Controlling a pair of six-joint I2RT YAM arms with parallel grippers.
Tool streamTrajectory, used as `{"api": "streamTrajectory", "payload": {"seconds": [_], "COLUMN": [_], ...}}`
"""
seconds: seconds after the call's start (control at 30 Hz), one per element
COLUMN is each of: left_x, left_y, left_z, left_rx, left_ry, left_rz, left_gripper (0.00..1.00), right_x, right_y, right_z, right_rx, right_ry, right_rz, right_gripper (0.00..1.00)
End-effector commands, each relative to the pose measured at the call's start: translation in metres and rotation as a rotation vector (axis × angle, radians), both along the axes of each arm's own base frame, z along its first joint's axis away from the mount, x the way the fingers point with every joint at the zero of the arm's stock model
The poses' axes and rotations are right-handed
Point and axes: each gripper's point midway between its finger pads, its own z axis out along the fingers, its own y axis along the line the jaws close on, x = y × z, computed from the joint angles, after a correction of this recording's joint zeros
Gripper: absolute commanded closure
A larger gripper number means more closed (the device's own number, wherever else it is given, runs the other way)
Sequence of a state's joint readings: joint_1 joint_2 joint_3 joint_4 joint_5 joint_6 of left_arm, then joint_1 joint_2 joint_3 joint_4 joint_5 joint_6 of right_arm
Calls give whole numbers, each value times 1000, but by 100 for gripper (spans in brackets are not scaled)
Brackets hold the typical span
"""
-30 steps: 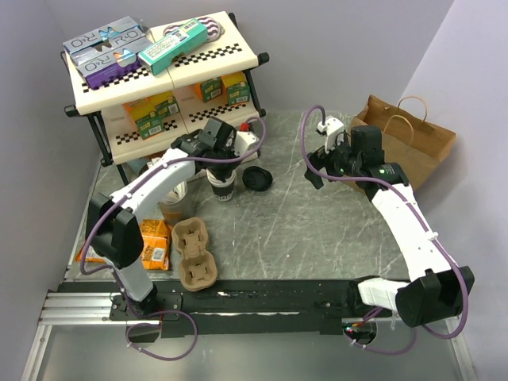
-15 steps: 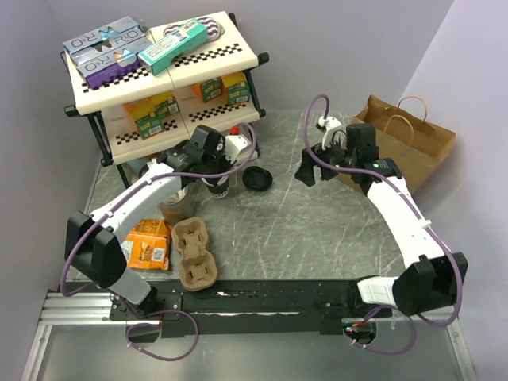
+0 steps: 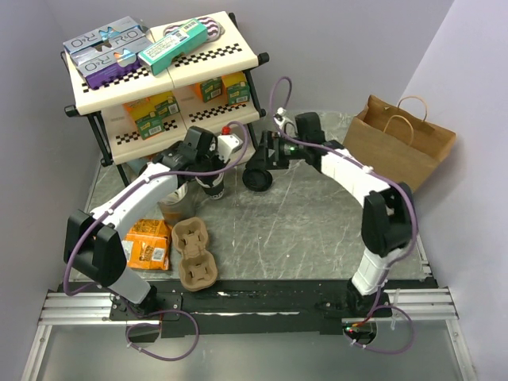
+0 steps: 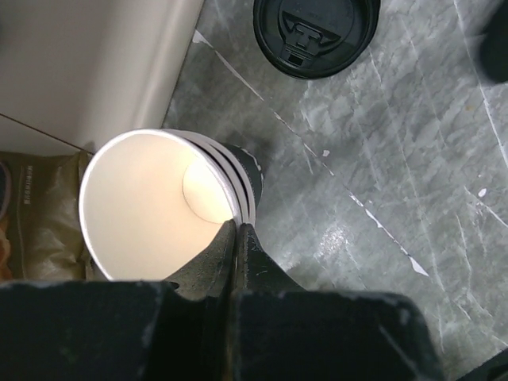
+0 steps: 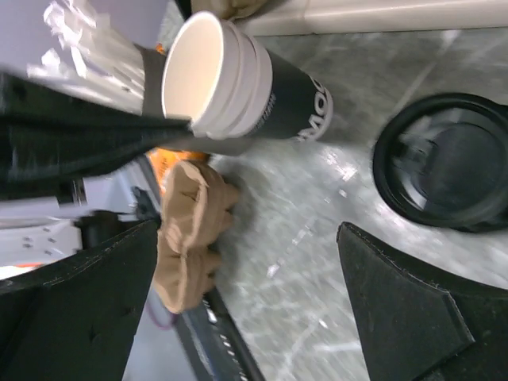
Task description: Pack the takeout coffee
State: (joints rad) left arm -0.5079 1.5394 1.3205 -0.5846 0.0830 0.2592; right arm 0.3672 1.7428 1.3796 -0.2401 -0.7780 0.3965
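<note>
Takeout coffee (image 4: 151, 206): lid off, by the table's (image 3: 317, 222) far edge; I see its lid (image 4: 316, 33) flat just beside.
Left gripper (image 4: 236, 232): clamped on the coffee's rim.
Right gripper (image 3: 263, 161): spread wide, empty, near the lid.

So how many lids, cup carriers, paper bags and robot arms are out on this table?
Black lid: 1
Pulp cup carrier: 1
Brown paper bag: 1
Robot arms: 2 (left arm, right arm)
Total: 5
</note>
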Motion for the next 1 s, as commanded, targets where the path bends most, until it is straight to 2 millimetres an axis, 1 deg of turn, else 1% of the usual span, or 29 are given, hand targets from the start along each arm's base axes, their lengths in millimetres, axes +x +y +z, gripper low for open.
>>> {"api": "streamTrajectory", "payload": {"seconds": [0.0,0.03,0.07,0.13,0.17,0.2,0.23,0.27,0.3,0.4,0.53,0.63,0.7,0.8,0.97], "left_x": [3,4,5,7,8,8,8,7,8,7,6,4,3,3,3], "left_y": [-11,-11,-11,-12,-12,-12,-12,-12,-12,-11,-10,-10,-10,-9,-9], "left_z": [23,24,26,33,35,38,40,40,42,49,50,50,51,51,57], "left_rx": [-83,-85,-94,-113,-122,-127,-135,-136,-140,-151,-156,-164,-165,-164,-171], "left_ry": [-45,-43,-41,-48,-51,-54,-55,-47,-49,-58,-57,-55,-57,-59,-68], "left_rz": [-12,-7,2,10,16,16,22,23,26,31,35,38,40,44,40], "left_gripper": [99,99,99,99,99,99,99,99,99,99,99,99,99,99,99], "right_x": [20,22,26,30,34,36,36,37,39,36,32,32,32,34,34], "right_y": [28,34,38,45,46,49,52,54,56,63,72,79,82,86,91], "right_z": [25,29,20,20,12,12,10,3,4,-8,-18,-21,-18,-19,-28], "right_rx": [128,136,130,141,144,152,154,148,147,126,124,126,140,138,125], "right_ry": [33,28,50,61,97,99,107,121,119,149,183,190,187,191,212], "right_rz": [4,14,14,14,-1,-1,1,1,0,7,11,18,25,27,17], "right_gripper": [0,0,0,0,0,0,0,0,0,0,0,0,0,0,0]}}
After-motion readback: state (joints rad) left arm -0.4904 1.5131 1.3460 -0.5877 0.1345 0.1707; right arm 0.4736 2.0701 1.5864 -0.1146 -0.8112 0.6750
